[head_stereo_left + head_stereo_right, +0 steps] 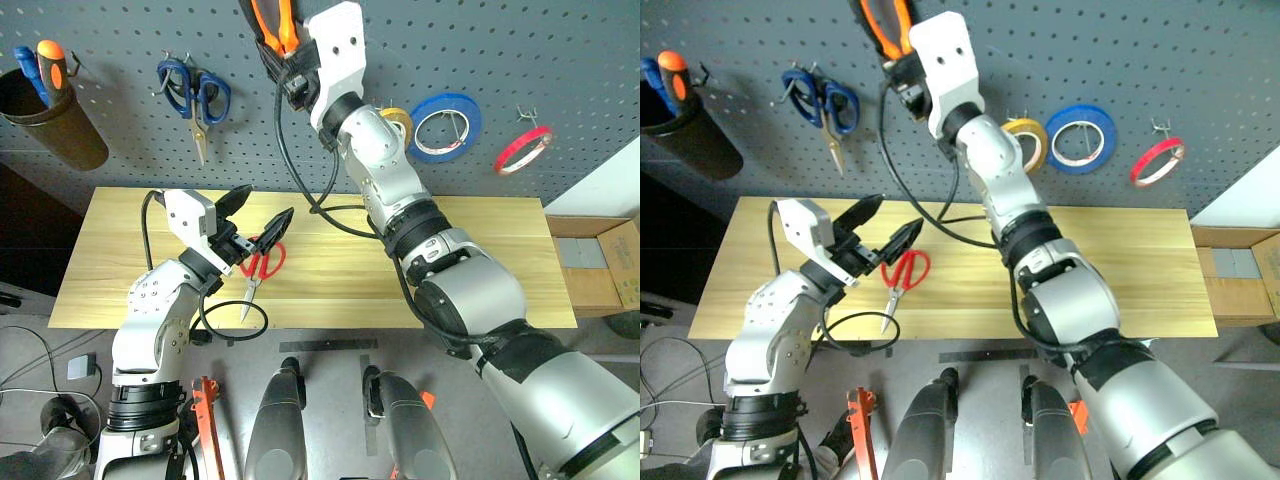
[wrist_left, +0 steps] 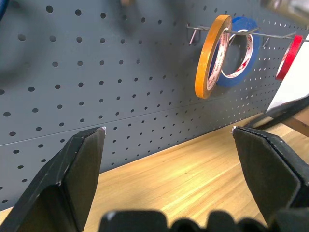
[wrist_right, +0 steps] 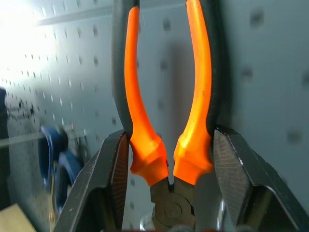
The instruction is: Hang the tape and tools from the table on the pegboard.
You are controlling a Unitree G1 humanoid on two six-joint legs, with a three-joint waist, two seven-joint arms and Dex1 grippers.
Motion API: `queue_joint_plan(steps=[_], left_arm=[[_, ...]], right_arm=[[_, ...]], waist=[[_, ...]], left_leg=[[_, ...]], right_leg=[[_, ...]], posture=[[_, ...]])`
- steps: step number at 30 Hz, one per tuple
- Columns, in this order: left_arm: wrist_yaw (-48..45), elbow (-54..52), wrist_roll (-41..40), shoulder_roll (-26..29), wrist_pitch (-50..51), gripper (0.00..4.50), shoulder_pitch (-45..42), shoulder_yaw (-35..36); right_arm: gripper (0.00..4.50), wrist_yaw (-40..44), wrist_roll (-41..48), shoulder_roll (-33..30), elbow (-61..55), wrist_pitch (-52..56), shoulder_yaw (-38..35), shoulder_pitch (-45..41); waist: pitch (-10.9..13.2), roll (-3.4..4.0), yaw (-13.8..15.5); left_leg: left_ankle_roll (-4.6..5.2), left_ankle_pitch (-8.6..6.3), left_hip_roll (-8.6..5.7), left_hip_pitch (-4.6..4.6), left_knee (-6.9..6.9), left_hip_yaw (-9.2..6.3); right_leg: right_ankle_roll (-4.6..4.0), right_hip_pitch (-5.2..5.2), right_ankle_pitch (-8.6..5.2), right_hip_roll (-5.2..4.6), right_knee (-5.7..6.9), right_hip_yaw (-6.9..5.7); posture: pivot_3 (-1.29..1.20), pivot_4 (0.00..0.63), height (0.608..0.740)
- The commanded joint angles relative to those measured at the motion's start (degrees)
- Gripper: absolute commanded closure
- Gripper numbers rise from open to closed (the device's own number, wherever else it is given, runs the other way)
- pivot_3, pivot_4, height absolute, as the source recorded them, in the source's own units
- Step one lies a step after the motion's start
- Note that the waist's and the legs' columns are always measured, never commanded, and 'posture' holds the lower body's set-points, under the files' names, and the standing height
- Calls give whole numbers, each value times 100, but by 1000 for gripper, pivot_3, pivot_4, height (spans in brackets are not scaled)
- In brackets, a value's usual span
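Right wrist view: pliers point(image 3: 166, 130) clamped between the black fingers point(image 3: 99, 193) of the right gripper point(image 1: 285, 75), orange-and-black handles rising past the fingertips, pivot and nose sunk down between the two pads. Held high against the pegboard point(image 1: 450, 50), handles running off the top of the head views. Blue-handled scissors point(image 1: 197, 95) hanging just off to one side of that gripper, yellow roll point(image 1: 398, 122) and wider blue roll point(image 1: 447, 125) off to the other side, lower down.

Left gripper point(image 1: 262, 232) spread wide and empty, hovering low over the table point(image 1: 480, 260). Red-handled scissors point(image 1: 262, 266) lying flat on the wood right under and just beyond its fingertips, blades pointing back toward the robot. Thin red tape point(image 1: 522, 149) already hanging on a hook, well away from both grippers. A screwdriver with an orange-red handle point(image 1: 50, 62) standing in the dark cup point(image 1: 55, 125) at the far end of the board; hard to say whether that one belongs to the task.

Judging the pliers: steel, stiff, fairly heavy for their size, with rubbery sleeves that give good friction. Grip near the handle roots looks sound, leaving the handle gap free to slip over a hook. Likely to swing nose-down once released.

Judging the scissors: light, rigid, thin, flush to the table. Best taken across the handle loops, where there is some height to pinch.
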Motion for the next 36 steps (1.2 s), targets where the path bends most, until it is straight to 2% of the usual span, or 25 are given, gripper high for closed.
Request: queue_joint_plan(steps=[1,8,10,16,28,36], left_arm=[[-13,-241,-39,48,-36,0,29,21],[-52,-190,3,44,-49,0,15,-41],[-59,-172,9,49,-55,0,5,-44],[-65,-143,29,53,-64,0,-14,-61],[-99,-83,26,82,-57,0,-35,-96],[-208,192,255,203,-219,0,97,-117]], right_arm=[[2487,-1,33,12,-366,92,-91,77],[2489,-126,26,-50,-539,291,-143,223],[1779,-148,23,-69,-598,331,-151,262],[31,-95,38,-84,-920,474,-128,336],[31,232,211,-170,-2829,1444,-10,929],[31,550,398,-609,-4872,2778,141,1987]], waist=[[0,0,-1],[1,2,-4],[1,2,1],[1,2,23],[2,2,-1],[2,3,-4]], left_leg=[[0,0,0,0,0,0],[1,1,2,0,0,-1],[1,1,1,0,0,-1],[14,23,1,0,0,-4],[42,52,1,-1,-15,1],[42,52,-1,-1,-25,1]], right_leg=[[0,0,0,0,0,1],[-1,-1,0,2,0,0],[-1,0,0,2,0,1],[-6,1,4,1,0,-3],[-9,-3,41,4,-12,6],[-8,-5,41,3,-15,5]], posture=[[125,359,740],[119,360,740],[116,358,740],[114,356,740],[103,365,740],[98,374,740]])
